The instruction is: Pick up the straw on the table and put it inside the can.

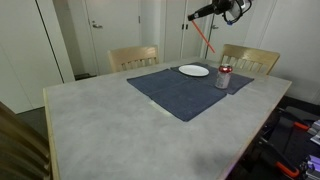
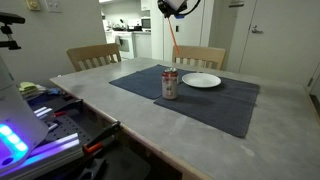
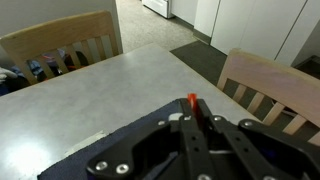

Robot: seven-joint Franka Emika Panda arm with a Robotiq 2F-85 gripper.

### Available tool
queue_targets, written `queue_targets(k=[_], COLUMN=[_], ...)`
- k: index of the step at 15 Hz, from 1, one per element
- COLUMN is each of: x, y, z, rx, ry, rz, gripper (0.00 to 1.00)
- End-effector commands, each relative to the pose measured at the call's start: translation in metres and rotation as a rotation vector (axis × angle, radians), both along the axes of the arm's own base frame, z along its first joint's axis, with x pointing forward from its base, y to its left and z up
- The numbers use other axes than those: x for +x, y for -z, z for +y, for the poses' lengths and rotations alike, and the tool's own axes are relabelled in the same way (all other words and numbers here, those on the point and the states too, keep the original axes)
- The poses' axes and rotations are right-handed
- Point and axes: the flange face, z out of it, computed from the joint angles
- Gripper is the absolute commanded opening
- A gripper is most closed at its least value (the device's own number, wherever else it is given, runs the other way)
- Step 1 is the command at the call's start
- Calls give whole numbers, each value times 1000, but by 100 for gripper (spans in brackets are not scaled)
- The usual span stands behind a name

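My gripper is high above the table, shut on the red straw, which hangs down from the jaws at a slant. In an exterior view the gripper holds the straw well above the red and silver can. The can stands upright on the dark blue placemat, beside the white plate. In the wrist view the straw's red end shows between the closed black fingers; the can is out of that view.
A white round plate lies on the placemat near the can, also seen in an exterior view. Two wooden chairs stand at the table's far side. Cluttered equipment sits beside the table.
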Motion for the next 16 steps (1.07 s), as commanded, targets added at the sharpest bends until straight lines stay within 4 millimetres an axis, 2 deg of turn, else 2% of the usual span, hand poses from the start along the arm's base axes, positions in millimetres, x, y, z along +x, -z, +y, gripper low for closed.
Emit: queue_targets(k=[1, 4, 7, 11, 16], x=[1, 4, 7, 1, -13], y=[-1, -5, -9, -13, -16], z=[2, 10, 7, -8, -39], rx=[1, -1, -11, 34, 108], ry=[0, 49, 140, 255, 397], rz=[2, 30, 73, 140, 187], gripper=[2, 2, 2, 2, 2])
